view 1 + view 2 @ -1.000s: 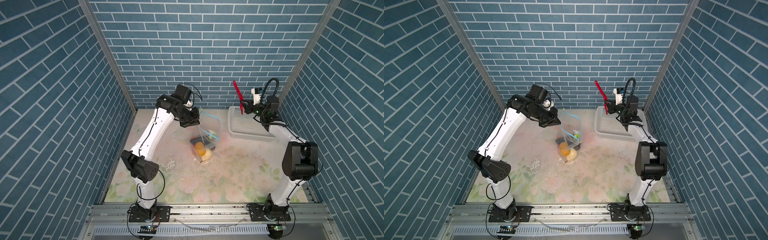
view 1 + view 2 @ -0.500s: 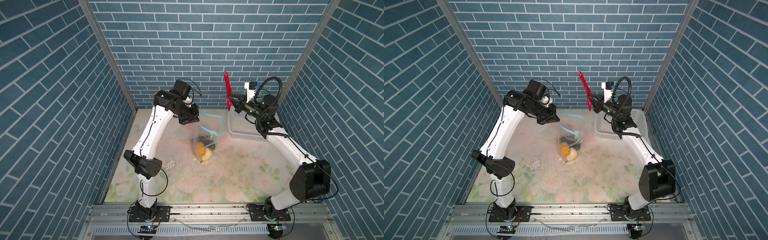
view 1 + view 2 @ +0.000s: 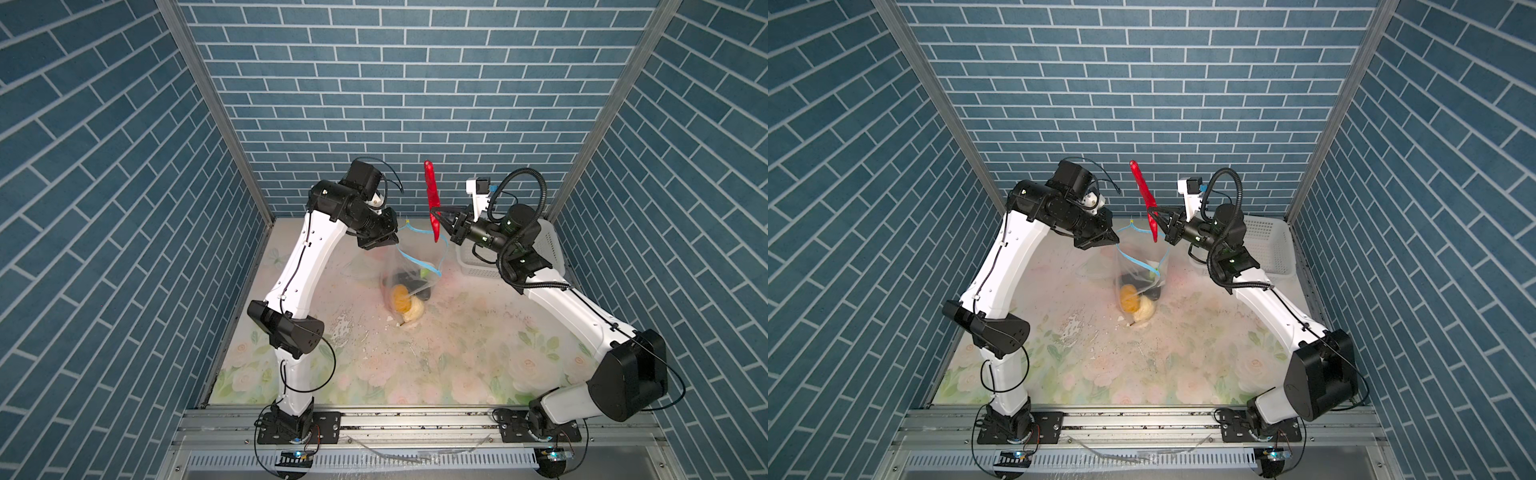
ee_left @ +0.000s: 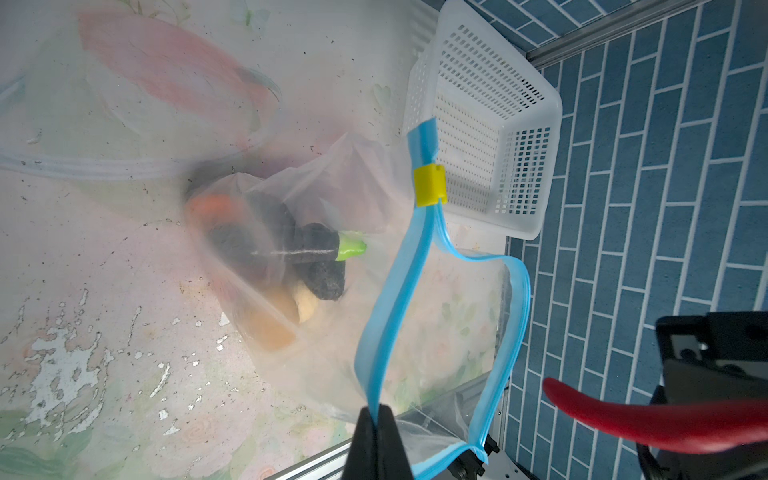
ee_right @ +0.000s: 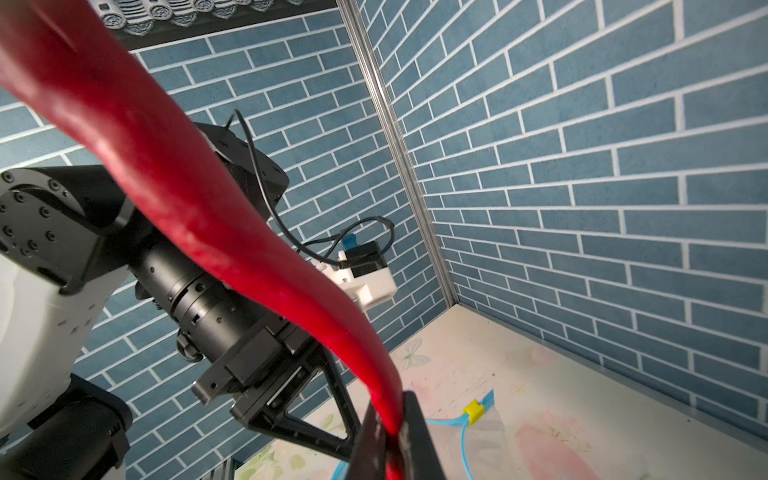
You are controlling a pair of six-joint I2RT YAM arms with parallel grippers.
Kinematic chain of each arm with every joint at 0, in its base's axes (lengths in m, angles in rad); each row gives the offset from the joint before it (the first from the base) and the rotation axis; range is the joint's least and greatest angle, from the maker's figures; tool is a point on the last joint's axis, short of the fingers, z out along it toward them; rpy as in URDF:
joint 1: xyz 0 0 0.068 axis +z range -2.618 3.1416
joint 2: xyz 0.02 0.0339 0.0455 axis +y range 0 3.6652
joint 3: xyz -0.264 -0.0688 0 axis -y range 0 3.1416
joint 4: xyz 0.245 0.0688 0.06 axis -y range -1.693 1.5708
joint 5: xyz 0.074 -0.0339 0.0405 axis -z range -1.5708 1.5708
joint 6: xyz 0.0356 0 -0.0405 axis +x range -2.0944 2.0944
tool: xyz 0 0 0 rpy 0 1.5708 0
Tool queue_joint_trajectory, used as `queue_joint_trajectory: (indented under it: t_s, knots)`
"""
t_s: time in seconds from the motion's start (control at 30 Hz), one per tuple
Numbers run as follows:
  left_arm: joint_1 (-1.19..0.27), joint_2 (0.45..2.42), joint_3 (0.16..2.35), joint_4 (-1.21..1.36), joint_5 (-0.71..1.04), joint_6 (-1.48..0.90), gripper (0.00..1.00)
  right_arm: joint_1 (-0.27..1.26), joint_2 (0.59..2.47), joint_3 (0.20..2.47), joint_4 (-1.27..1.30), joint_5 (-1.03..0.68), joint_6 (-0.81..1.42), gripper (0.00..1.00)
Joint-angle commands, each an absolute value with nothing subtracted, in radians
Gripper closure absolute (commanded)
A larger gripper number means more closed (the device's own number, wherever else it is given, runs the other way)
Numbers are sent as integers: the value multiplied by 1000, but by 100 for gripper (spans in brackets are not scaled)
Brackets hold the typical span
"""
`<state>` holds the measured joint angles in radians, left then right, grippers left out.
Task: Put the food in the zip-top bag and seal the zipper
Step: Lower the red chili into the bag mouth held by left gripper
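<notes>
Left claw [image 4: 376, 411] pinches zipper [image 4: 390, 291] edge, mouth gaping.

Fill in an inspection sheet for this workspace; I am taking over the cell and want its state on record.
Surface: floral-print table top, print flaked off in patches.
Job's things: clear crinkly zip-top bag hangs open, bottom on the table, orange, cream and black pieces inside; light blue zipper strip unsealed, yellow slider at one end; long red strip outside, in the air near the mouth.
Clutter: white perforated plastic basket, right rear.
Grippers: left gripper shut on the bag's zipper edge; right gripper shut on the red strip.
Cables: black cables loop at both wrists.
Surroundings: blue brick-pattern walls on three sides.
</notes>
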<state>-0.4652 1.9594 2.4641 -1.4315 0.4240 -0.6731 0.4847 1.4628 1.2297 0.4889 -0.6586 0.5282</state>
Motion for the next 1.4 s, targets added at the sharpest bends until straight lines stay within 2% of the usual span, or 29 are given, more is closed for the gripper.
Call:
queue_joint_trajectory:
  t_s: [0.0,1.0,1.37]
  knots:
    - [-468,1952,2461,-1428,422,-663,100,501,1430,1181,532,-662,568,100]
    - [-463,1933,2418,-1403,410,-661,100,564,1347,1014,407,-645,542,98]
    - [-463,1927,2412,-1397,410,-662,100,569,1348,1008,357,-645,507,93]
